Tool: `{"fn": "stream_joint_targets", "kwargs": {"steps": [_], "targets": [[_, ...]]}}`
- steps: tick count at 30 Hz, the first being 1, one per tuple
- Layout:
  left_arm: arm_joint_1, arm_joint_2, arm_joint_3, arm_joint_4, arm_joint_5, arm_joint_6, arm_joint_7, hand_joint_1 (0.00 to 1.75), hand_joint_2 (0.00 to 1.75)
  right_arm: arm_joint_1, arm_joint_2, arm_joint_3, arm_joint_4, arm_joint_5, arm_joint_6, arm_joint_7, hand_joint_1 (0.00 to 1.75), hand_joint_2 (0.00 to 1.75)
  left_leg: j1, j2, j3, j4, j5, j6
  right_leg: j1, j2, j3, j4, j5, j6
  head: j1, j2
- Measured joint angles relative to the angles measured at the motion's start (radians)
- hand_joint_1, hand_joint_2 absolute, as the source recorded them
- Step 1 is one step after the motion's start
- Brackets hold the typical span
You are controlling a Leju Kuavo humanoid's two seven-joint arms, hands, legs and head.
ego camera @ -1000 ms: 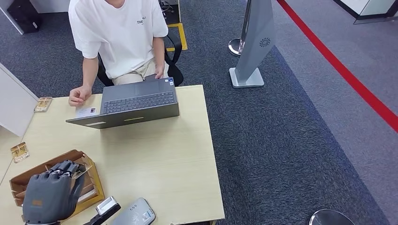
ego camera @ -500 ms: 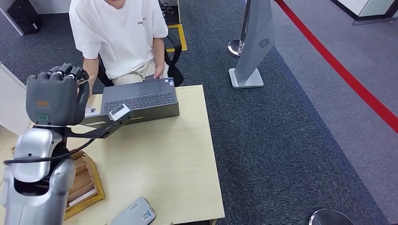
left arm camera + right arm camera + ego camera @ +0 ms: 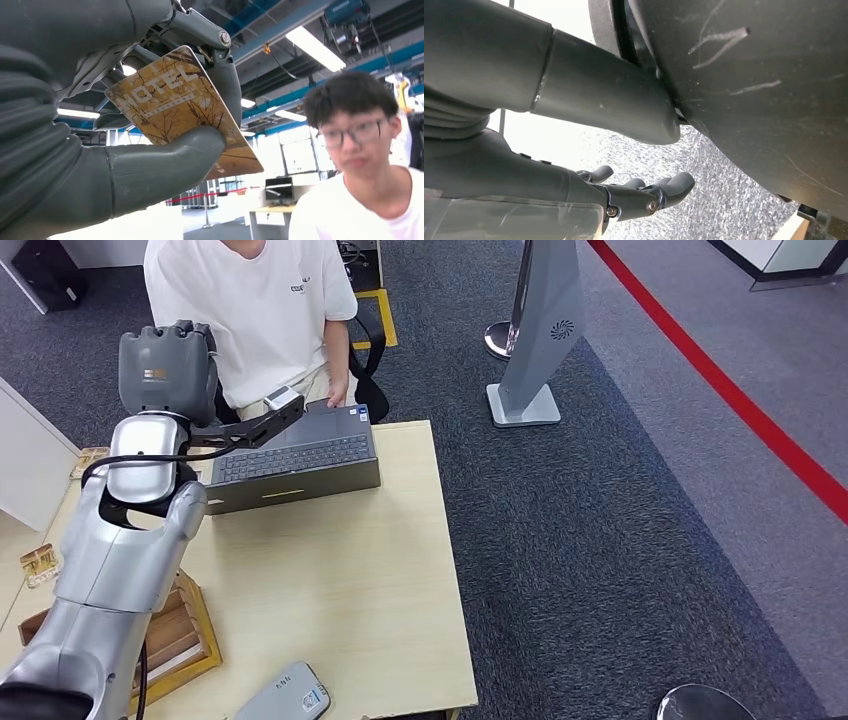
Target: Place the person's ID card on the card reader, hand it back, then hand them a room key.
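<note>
My left hand [image 3: 165,370] is raised high over the far left of the table, right in front of the seated person in a white T-shirt [image 3: 255,315]. In the left wrist view this hand [image 3: 100,165] pinches a brown room key card printed "HOTEL" [image 3: 185,107] between thumb and fingers, with the person close behind it. The grey card reader [image 3: 287,695] lies at the table's near edge. My right hand [image 3: 644,195] hangs over the carpet, fingers loosely apart, holding nothing.
An open grey laptop [image 3: 295,455] stands at the far side of the wooden table [image 3: 350,580]. A wooden card box [image 3: 185,640] sits near left, partly behind my arm. Loose key cards [image 3: 40,565] lie at the left. A grey stand [image 3: 535,340] is on the carpet.
My left arm has lifted from the wooden box up and away across the table, ending in front of the person's chest with the key card in its grip.
</note>
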Motion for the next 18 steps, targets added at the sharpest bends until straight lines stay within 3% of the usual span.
{"fn": "stream_joint_targets", "kwargs": {"steps": [12,16,18], "targets": [[-0.061,-0.036,-0.006,0.163,0.000,-0.005,0.035,1.75,1.75,-0.001,0.006,0.000,-0.010,0.004,0.032,0.050,0.00,1.75,0.000,0.000,-0.001,0.000,0.000,0.000,0.000,-0.001,0.000,0.000,0.000,0.000,0.000,0.000],[-0.063,-0.037,-0.004,0.178,0.000,-0.005,0.034,0.00,1.75,0.000,0.006,0.000,-0.013,0.011,0.035,0.048,0.00,1.75,0.000,0.000,-0.001,0.000,0.000,0.000,0.000,-0.001,0.000,0.000,0.000,0.000,0.000,0.000],[-0.062,-0.037,0.003,0.188,0.000,-0.006,0.031,0.00,1.75,0.000,0.006,0.001,-0.014,0.015,0.034,0.046,0.00,1.75,0.000,0.000,-0.001,-0.001,0.000,0.000,0.000,-0.001,0.000,0.000,0.000,0.000,0.000,0.000]]}}
